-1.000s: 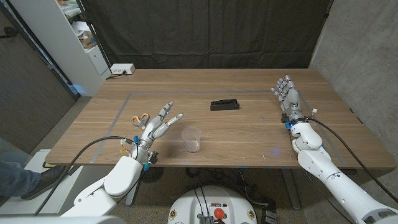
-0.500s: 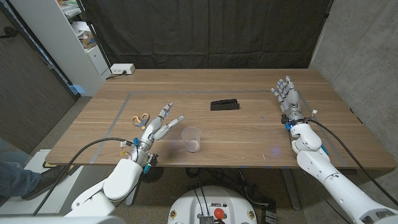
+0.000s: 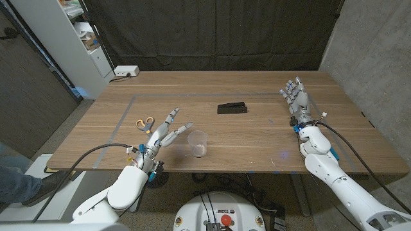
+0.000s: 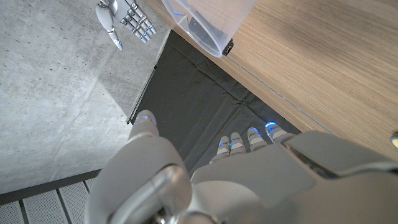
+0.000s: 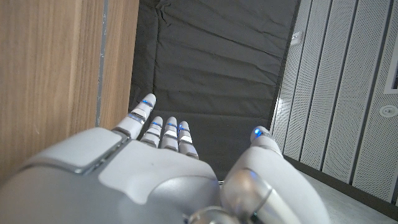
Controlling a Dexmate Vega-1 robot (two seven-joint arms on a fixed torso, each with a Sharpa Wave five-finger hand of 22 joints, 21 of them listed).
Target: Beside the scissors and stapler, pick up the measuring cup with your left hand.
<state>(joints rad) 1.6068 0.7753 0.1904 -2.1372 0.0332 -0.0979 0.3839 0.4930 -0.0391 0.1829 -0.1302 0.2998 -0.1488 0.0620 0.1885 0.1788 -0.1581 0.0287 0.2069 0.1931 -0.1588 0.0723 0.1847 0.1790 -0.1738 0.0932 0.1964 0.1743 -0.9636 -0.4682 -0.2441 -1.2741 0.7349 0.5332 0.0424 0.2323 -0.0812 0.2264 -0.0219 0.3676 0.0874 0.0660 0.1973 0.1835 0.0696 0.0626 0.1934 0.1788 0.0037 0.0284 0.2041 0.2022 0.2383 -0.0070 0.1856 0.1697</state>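
Note:
A clear plastic measuring cup [image 3: 198,143] stands upright near the table's front edge; its rim also shows in the left wrist view [image 4: 208,22]. My left hand [image 3: 163,134] is just left of the cup, fingers spread and pointing toward it, holding nothing and not touching it. The scissors [image 3: 144,123] with orange-yellow handles lie left of that hand. A black stapler [image 3: 231,107] sits further back at the table's middle. My right hand [image 3: 297,100] stands far to the right with fingers apart, empty; it also shows small in the left wrist view [image 4: 124,22].
The wooden table [image 3: 257,138] carries a taped rectangle outline. A white power strip [image 3: 125,72] sits at the far left corner. White shelving [image 3: 77,38] stands left of the table, a dark curtain behind it.
My left hand has crept rightward and slightly back, closing the gap to the measuring cup. The cup, scissors, stapler and right hand have not moved.

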